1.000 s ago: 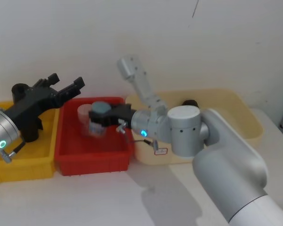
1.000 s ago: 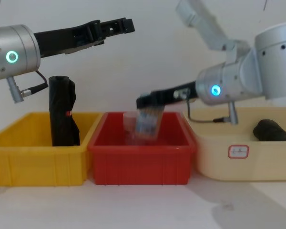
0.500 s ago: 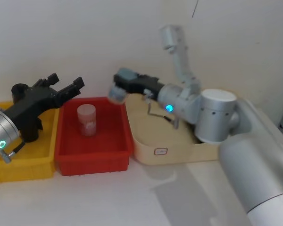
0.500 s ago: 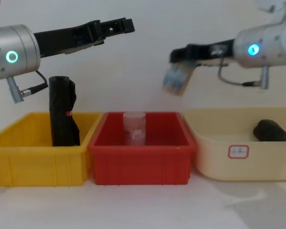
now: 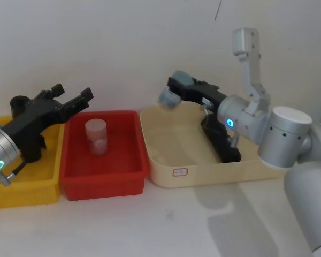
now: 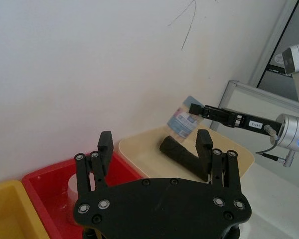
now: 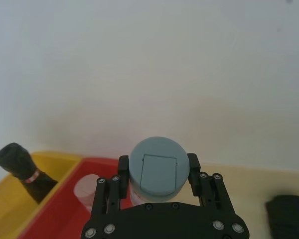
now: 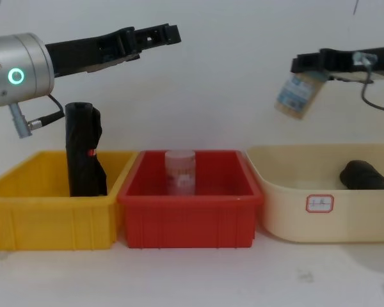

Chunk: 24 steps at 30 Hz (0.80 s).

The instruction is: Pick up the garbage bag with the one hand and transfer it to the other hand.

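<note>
- Head view: the left end effector [image 5: 72, 92], on the green-ringed arm, hovers with its fingers spread wide and nothing between them, over the shared wall of the yellow bin [image 5: 27, 187] and the red bin [image 5: 104, 179].
- The garbage bag [image 5: 20, 101] stands upright in the yellow bin at 9 o'clock, partly hidden behind that arm. You are poised near it, not yet on it.
- The right end effector [image 5: 176, 88] is clamped on a small capped bottle [image 5: 168, 96] above the cream tray [image 5: 203, 174]. My reading: it cannot receive the bag until that bottle is set down.
- Left wrist view: the left end effector [image 6: 155, 142] is open and empty, and looks out over the trays, not down at the bag.
- Right wrist view: the right end effector [image 7: 158, 164] grips the bottle [image 7: 158, 169] on both sides. The garbage bag [image 7: 22, 172] leans in the yellow bin's corner, red band showing.
- Chest view: the garbage bag [image 8: 83, 153] rises above the bin rim, so there is free length to grasp. It sits below the left end effector [image 8: 157, 33].
- There is open air between the two arms, above the jar [image 8: 180, 171], for a handover. Mind the bin wall beside the bag.
</note>
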Motion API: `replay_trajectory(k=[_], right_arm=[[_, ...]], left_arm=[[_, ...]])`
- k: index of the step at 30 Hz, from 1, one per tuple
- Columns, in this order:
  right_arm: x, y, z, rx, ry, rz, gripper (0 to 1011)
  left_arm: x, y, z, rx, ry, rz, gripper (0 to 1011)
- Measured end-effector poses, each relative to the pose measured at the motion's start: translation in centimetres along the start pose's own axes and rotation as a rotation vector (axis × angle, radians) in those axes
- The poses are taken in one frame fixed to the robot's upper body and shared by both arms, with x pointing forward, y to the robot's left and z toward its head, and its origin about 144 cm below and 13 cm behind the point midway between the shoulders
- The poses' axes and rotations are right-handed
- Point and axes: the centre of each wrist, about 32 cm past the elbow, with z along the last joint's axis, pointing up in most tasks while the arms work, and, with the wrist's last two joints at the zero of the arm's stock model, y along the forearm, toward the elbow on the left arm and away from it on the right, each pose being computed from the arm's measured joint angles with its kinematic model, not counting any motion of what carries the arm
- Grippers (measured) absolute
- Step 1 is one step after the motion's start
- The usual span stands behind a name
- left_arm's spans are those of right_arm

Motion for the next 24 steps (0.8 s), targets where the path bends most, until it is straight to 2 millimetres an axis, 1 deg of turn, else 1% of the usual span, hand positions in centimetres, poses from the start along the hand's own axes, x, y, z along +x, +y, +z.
replay_trajectory(k=[1, 2, 8, 9, 11, 14, 24], right_arm=[[0.2, -0.1, -0.1, 0.003, 0.000, -0.004, 676], [0.3, -0.2, -0.2, 0.004, -0.001, -0.008, 697], [1.5, -1.1, -0.7, 0.020, -0.009, -0.039, 866], [1.6, -1.2, -0.7, 0.021, -0.009, -0.041, 899], [1.7, -1.3, -0.8, 0.024, -0.010, -0.044, 923], [1.6, -1.3, -0.9, 0.028, -0.012, -0.043, 1002], [0.7, -1.2, -1.9, 0.095, -0.033, -0.014, 1000]], left_arm=[[0.0, 0.0, 0.0, 0.000, 0.000, 0.000, 1001], [0.0, 0.0, 0.0, 0.000, 0.000, 0.000, 1001], [0.0, 0.0, 0.0, 0.000, 0.000, 0.000, 1001], [0.0, 0.0, 0.0, 0.000, 0.000, 0.000, 1001], [0.0, 0.0, 0.0, 0.000, 0.000, 0.000, 1001], [0.0, 0.0, 0.0, 0.000, 0.000, 0.000, 1001], [0.0, 0.0, 0.0, 0.000, 0.000, 0.000, 1001]])
